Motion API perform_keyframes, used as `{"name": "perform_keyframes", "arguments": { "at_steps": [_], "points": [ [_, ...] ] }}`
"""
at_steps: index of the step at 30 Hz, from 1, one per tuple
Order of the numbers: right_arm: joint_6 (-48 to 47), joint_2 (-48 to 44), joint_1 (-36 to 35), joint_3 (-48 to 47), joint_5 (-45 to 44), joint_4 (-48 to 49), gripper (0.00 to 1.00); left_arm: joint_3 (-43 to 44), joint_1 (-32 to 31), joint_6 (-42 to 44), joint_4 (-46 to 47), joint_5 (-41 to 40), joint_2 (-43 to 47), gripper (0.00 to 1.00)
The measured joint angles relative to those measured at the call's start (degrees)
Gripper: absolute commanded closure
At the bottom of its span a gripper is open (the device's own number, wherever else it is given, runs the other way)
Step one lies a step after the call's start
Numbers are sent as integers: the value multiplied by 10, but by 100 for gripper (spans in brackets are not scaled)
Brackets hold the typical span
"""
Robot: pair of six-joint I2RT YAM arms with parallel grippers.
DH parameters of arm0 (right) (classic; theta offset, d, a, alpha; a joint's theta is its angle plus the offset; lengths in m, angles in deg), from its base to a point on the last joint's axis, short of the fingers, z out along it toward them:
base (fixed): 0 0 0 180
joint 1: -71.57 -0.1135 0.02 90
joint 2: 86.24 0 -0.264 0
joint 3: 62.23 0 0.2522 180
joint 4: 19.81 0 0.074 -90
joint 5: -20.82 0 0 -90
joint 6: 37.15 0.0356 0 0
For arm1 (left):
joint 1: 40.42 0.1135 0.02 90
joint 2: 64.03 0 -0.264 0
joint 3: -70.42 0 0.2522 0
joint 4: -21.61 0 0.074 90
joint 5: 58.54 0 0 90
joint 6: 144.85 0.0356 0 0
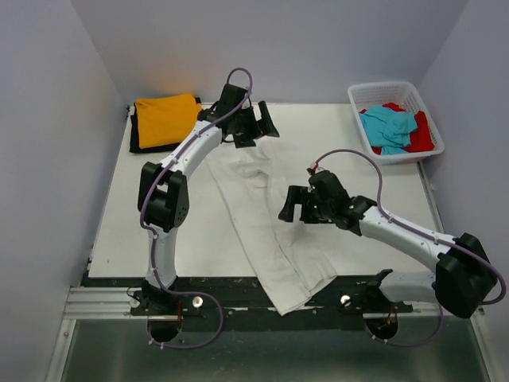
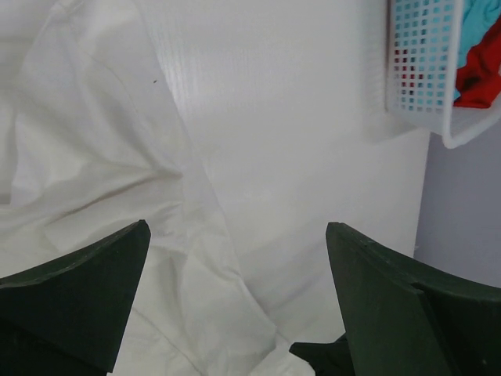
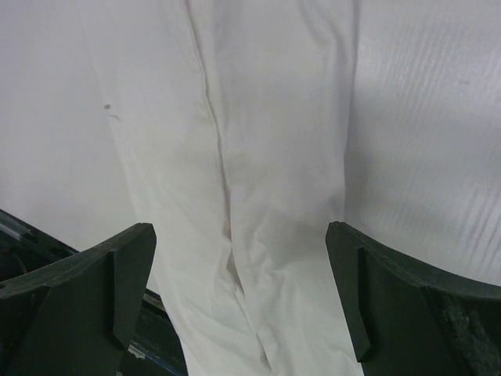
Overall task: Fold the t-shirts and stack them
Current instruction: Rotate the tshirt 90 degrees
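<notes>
The white t-shirt [image 1: 262, 223] lies folded lengthwise in a long strip down the table's middle, its near end hanging over the front edge. It shows in the left wrist view [image 2: 86, 196] and the right wrist view [image 3: 258, 157]. My left gripper [image 1: 253, 126] is open and empty above the shirt's far end. My right gripper [image 1: 296, 208] is open and empty above the strip's right edge. A folded orange t-shirt [image 1: 165, 118] lies on a black t-shirt [image 1: 135, 137] at the far left. Turquoise [image 1: 387, 126] and red [image 1: 421, 135] t-shirts lie in the basket.
The white lattice basket [image 1: 374, 89] stands at the table's far right corner; its wall also shows in the left wrist view [image 2: 423, 63]. The table's front edge with a metal rail [image 1: 95, 302] runs under the shirt's hanging end.
</notes>
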Motion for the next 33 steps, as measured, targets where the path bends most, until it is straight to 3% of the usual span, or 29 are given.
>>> {"name": "perform_keyframes", "arguments": {
  "at_steps": [8,15,21,27,33],
  "points": [
    [0,90,0,-36,2,88,0,-76,14,35,-30,-32,-31,2],
    [-19,156,0,-32,41,118,0,-65,55,44,-44,6,-90,1],
    [-31,148,0,13,74,118,0,-30,85,49,-61,63,-107,2],
    [-24,99,2,83,151,165,0,-3,117,57,-109,52,-110,2],
    [-31,101,1,48,154,131,0,32,133,76,-137,52,-133,1]
  ]
}}
